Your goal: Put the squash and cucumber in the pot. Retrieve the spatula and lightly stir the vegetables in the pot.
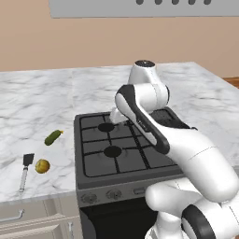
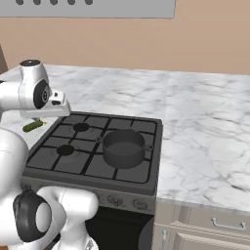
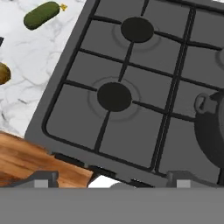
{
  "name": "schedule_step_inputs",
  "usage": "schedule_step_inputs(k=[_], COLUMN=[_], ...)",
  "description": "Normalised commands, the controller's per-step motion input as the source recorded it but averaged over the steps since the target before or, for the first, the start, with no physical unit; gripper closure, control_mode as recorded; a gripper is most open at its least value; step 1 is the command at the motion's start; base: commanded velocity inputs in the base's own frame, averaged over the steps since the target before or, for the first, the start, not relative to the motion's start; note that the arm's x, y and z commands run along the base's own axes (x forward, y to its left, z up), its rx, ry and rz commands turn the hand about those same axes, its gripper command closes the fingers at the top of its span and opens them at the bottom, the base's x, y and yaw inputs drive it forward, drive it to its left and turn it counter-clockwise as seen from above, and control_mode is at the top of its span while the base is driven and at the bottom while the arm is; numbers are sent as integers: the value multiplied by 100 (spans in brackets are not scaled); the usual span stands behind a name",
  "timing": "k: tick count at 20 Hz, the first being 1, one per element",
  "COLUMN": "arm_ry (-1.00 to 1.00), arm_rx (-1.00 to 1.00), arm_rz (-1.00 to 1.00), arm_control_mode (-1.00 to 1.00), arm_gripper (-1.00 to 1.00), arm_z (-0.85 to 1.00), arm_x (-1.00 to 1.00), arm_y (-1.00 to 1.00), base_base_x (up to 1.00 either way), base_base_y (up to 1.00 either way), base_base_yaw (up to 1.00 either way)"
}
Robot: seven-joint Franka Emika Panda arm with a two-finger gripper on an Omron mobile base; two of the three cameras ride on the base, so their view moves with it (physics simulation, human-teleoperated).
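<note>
The green cucumber (image 1: 53,137) lies on the marble counter left of the stove, with the yellow-tan squash (image 1: 42,166) nearer the front edge. Beside the squash lies the spatula (image 1: 25,170), its black blade pointing away. The dark pot (image 2: 123,146) stands empty on the stove's front right burner. In the hand view my gripper (image 3: 114,180) is open, hanging above the stove's left burners with nothing between its fingertips. That view has the cucumber (image 3: 41,15) at top left, the squash (image 3: 3,73) at the left edge and the pot (image 3: 212,131) at right.
The black stove (image 1: 93,140) sits in the marble counter (image 1: 32,102), with knobs along its front. A range hood (image 2: 97,7) hangs above. My own arm hides the right side of the stove in the left base view. Cabinet drawers sit under the counter.
</note>
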Motion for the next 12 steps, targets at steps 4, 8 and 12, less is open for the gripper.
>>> schedule_step_inputs(k=[4, 8, 12], arm_ry=[6, 11, 6], arm_rx=[0, -1, -1], arm_rz=[36, 9, -2], arm_control_mode=[-100, -100, -100], arm_gripper=[-100, -100, -100], arm_z=[-25, -40, -25], arm_x=[29, 93, 55], arm_y=[100, 100, 97], base_base_x=[0, 0, 0], base_base_y=[0, 0, 0], base_base_yaw=[0, 0, 0])
